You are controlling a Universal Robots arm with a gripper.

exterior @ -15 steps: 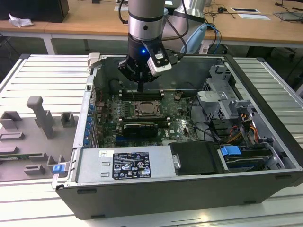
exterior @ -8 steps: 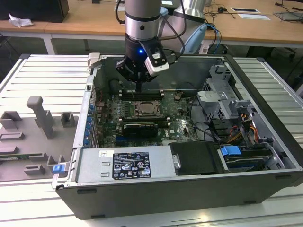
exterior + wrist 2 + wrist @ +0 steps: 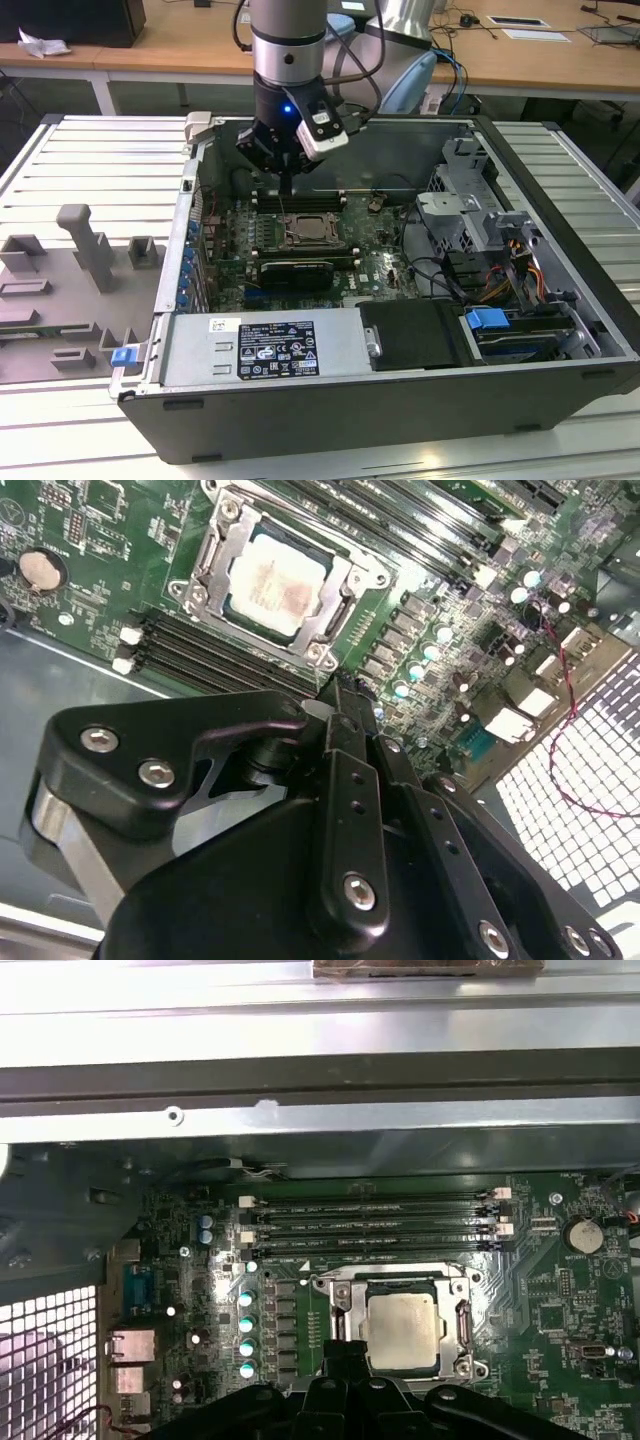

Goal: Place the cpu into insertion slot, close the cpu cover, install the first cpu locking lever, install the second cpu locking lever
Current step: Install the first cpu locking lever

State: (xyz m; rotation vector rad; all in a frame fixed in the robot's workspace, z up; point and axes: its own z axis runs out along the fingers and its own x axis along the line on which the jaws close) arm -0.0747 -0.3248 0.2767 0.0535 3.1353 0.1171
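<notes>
The cpu (image 3: 275, 575) is a pale square chip lying in the insertion slot (image 3: 295, 241) on the green board, and it is seen in the exterior view and both wrist views. The silver cpu cover (image 3: 348, 582) lies flat around it, with the chip showing through its window (image 3: 402, 1328). My gripper (image 3: 286, 188) hangs above the board just behind the slot, over the black memory slots. Its fingers (image 3: 338, 702) are pressed together, shut on nothing. I cannot tell how the locking levers stand.
The open computer case (image 3: 560, 200) surrounds the board. Black memory slots (image 3: 370, 1222) run behind the socket and a black graphics card (image 3: 292, 272) lies in front. A drive cage (image 3: 460, 215) and cables stand on the exterior view's right. A grey fixture (image 3: 85, 250) sits outside on the left.
</notes>
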